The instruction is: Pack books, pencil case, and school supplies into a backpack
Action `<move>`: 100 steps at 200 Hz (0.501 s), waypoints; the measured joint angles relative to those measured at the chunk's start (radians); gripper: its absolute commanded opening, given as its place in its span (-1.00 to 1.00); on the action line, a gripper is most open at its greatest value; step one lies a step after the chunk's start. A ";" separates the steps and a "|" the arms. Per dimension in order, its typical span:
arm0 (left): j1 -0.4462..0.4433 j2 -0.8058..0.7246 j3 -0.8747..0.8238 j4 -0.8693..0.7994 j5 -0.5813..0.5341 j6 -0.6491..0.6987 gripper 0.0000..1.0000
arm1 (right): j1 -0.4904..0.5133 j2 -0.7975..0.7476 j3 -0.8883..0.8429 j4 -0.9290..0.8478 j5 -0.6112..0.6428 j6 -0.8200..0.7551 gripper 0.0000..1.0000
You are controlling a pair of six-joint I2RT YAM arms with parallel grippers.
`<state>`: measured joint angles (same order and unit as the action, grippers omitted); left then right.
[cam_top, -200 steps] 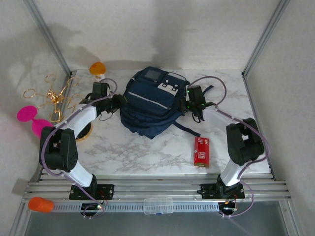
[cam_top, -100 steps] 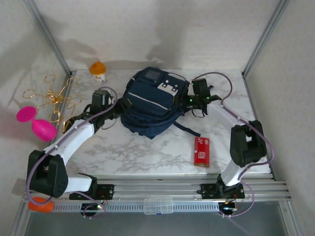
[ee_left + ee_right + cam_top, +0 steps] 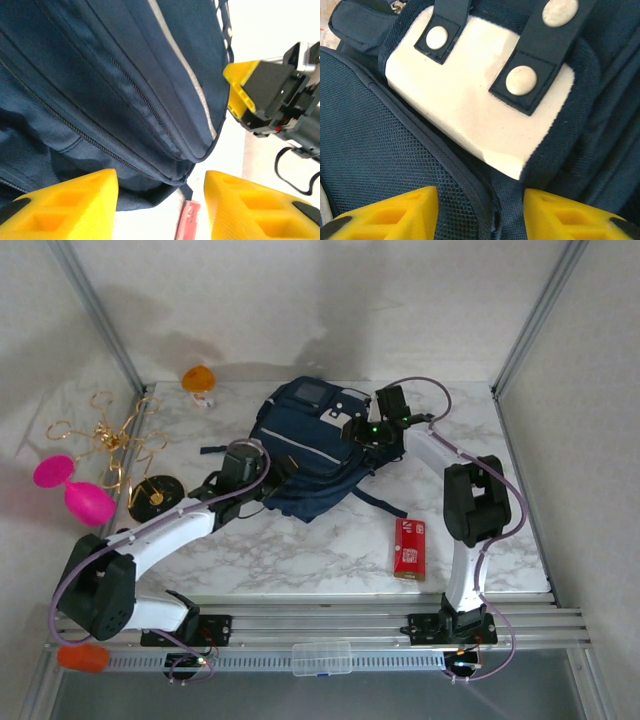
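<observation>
The backpack [image 3: 305, 455] lies toward the far side of the marble table [image 3: 300, 550]. Its side zippers look closed, though its top opening is hard to make out. The left gripper [image 3: 160, 200] sits at the bag's near left side, jaws spread with nothing between them. The right gripper [image 3: 480, 210] hovers over the white patch [image 3: 470, 110] with its two snap straps — jaws likewise apart and empty. The red box [image 3: 409, 548] lies on the table's near right — apart from the backpack.
</observation>
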<state>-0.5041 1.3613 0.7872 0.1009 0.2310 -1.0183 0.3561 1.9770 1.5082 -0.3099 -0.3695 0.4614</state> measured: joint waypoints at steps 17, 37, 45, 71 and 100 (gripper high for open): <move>-0.008 0.034 -0.001 0.018 -0.020 -0.004 -0.08 | 0.002 0.017 0.015 -0.003 -0.023 0.001 -0.34; -0.008 0.064 -0.001 0.033 -0.044 -0.004 -0.09 | 0.002 0.045 0.039 -0.011 -0.045 -0.001 -0.55; -0.008 0.075 -0.001 0.037 -0.048 -0.003 -0.10 | 0.002 0.050 0.039 -0.013 -0.050 -0.004 -0.63; -0.008 0.103 -0.001 0.040 -0.061 0.000 -0.11 | 0.001 0.045 0.039 -0.015 -0.060 -0.002 -1.00; -0.008 0.159 0.018 0.063 -0.063 0.026 -0.13 | 0.001 0.021 0.010 0.006 -0.063 0.002 -1.00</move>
<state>-0.5117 1.5204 0.8051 0.1635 0.1680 -0.9920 0.3569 1.9976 1.5185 -0.3035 -0.4324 0.4629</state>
